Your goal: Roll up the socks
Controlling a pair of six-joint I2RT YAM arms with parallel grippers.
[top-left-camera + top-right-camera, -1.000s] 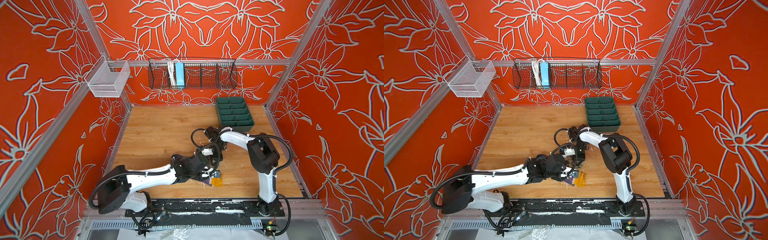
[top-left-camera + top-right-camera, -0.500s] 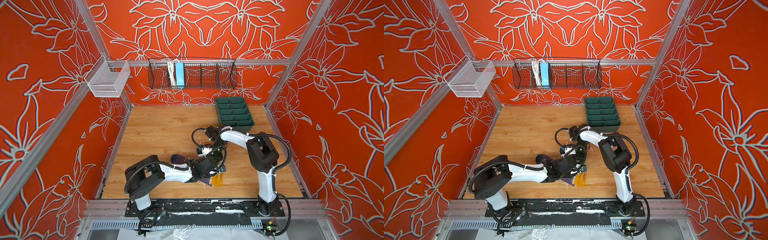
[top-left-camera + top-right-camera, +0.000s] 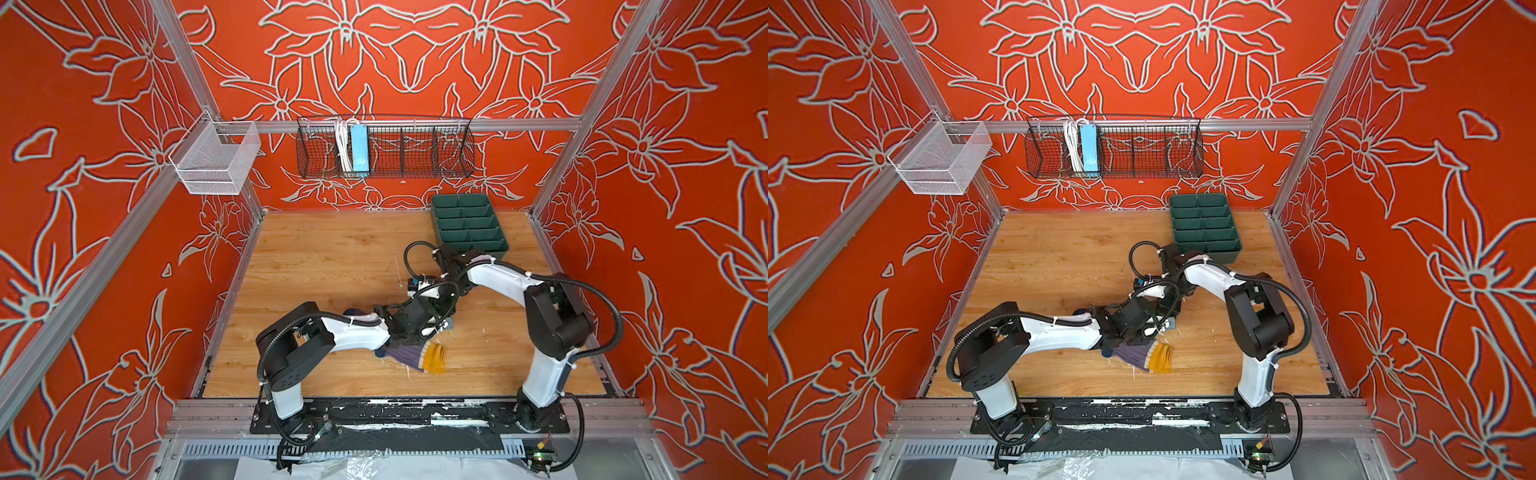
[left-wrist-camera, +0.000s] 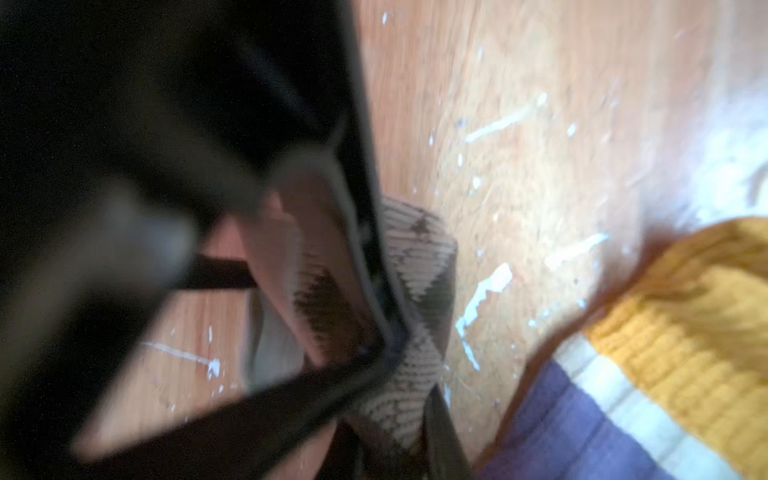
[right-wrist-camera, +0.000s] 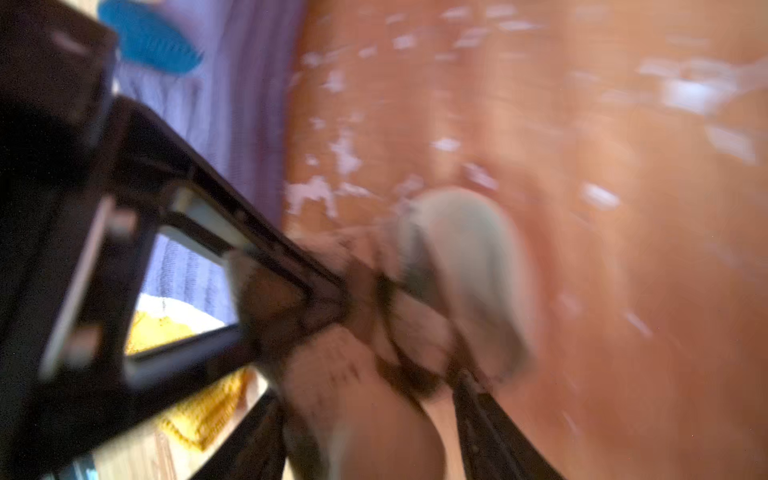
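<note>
Rolling begun yet?

Seemingly so: the beige sock (image 4: pixel 415 270) is pinched in the left fingers (image 4: pixel 365 232) beside the purple sock (image 3: pixel 405 356), laid unrolled on the desk (image 3: pixel 332 257). The right fingers (image 5: pixel 270 245) are around the beige sock too.

Left arm (image 3: pixel 357 332) and right arm (image 3: pixel 498 280) share white links, black joints, corrugated black cables (image 3: pixel 619 328).

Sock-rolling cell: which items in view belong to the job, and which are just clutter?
Job: purple sock with mustard cuff; beige argyle sock.
Lying about: green divided tray; black wire basket holding a blue power strip; white mesh basket.
</note>
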